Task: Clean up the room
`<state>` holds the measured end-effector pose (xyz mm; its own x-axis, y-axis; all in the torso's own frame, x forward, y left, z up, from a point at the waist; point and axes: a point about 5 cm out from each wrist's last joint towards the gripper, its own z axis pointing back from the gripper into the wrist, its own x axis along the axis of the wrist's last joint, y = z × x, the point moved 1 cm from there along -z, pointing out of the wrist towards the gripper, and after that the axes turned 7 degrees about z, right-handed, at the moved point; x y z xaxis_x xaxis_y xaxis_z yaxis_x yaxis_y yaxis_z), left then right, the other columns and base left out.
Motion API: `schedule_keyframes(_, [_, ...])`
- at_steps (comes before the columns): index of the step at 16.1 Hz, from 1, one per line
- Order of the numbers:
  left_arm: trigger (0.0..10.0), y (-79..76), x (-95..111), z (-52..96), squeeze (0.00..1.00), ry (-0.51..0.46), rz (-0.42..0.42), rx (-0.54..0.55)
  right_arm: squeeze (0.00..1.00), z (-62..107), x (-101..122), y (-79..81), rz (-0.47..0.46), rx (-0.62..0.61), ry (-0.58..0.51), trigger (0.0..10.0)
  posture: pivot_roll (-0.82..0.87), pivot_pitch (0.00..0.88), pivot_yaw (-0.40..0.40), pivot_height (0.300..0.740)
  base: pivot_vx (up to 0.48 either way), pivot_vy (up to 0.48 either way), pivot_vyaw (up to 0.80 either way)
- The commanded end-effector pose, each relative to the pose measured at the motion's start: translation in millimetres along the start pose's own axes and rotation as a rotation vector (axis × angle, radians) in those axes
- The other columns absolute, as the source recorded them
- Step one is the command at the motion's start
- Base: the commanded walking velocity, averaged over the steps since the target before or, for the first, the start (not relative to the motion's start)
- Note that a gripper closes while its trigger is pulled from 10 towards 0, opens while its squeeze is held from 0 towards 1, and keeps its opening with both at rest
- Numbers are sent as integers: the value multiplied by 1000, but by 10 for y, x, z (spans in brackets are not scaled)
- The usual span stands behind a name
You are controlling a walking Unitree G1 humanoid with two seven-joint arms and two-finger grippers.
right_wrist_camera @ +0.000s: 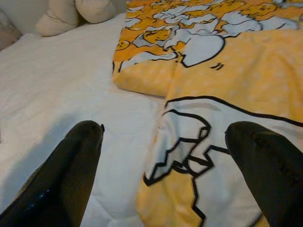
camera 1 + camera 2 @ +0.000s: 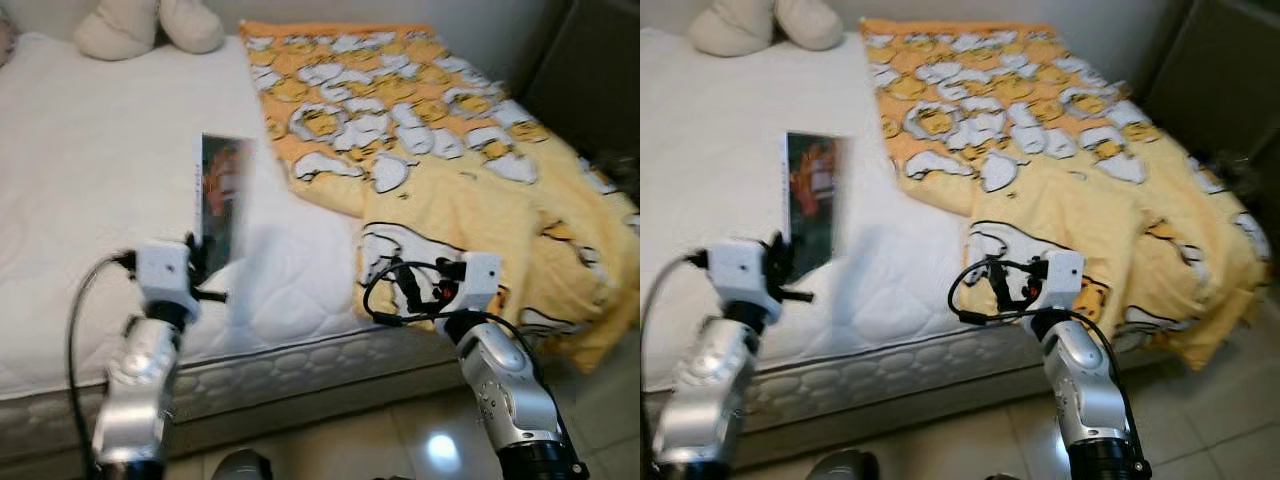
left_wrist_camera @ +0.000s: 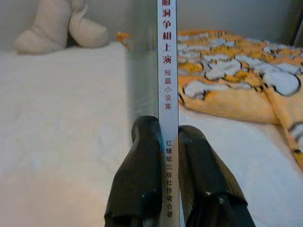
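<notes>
**Book held upright over the bed**

Book (image 2: pixel 222 203) stands left of centre, above the white mattress (image 2: pixel 90 190); our left pincer (image 3: pixel 168 182) pinches its spine. Our right pincer (image 1: pixel 165 165), spread wide, hovers lower right over the yellow cartoon blanket (image 2: pixel 450 150).

Plush toy (image 2: pixel 145 25) cut off by the top edge, book (image 2: pixel 222 200) cover blurred, its spine (image 3: pixel 168 94) running past both edges

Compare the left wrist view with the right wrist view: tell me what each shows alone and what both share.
Left wrist alone: the left tool shut on a book, spine with printed characters upright. Right wrist alone: the right tool open over the edge of the yellow blanket. Both: the white mattress, that blanket and the cream plush toy.
</notes>
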<state>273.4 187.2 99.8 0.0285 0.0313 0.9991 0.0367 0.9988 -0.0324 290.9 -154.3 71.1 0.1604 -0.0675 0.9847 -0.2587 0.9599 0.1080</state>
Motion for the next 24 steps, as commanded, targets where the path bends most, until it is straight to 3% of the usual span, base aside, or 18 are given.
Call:
schedule_keyframes(1, [10000,-92,38,13,0,-11,-21,1,0,10,-54,14,19,19,12,10000,43,0,-46,740,0,0,0])
schedule_keyframes(4, [10000,-159,-137,43,0,75,25,55,0,35,-166,211,48,115,46,10000,45,0,-47,740,0,0,0])
schedule_keyframes(7, [10000,-169,-157,34,0,111,22,87,0,31,-186,112,23,70,48,10000,44,0,-40,740,0,420,0])
schedule_keyframes(12, [10000,-232,-143,10,0,114,-8,80,0,26,-186,101,34,79,49,10000,40,0,-39,740,0,461,0])
schedule_keyframes(16, [10000,-159,-106,29,0,100,-61,116,31,20,-206,109,56,123,60,10000,54,0,-50,740,0,0,0])
schedule_keyframes(20, [10000,-219,-58,22,0,74,-72,103,55,-6,-207,126,62,148,67,10000,63,0,-57,740,0,0,0])
schedule_keyframes(22, [10000,-160,-104,44,0,93,-71,121,0,-45,-249,59,85,71,113,10000,66,0,-59,740,0,0,0])
schedule_keyframes(24, [10000,-115,-133,44,0,107,-83,133,0,-29,-176,44,52,84,54,10000,66,0,-60,740,0,0,0])
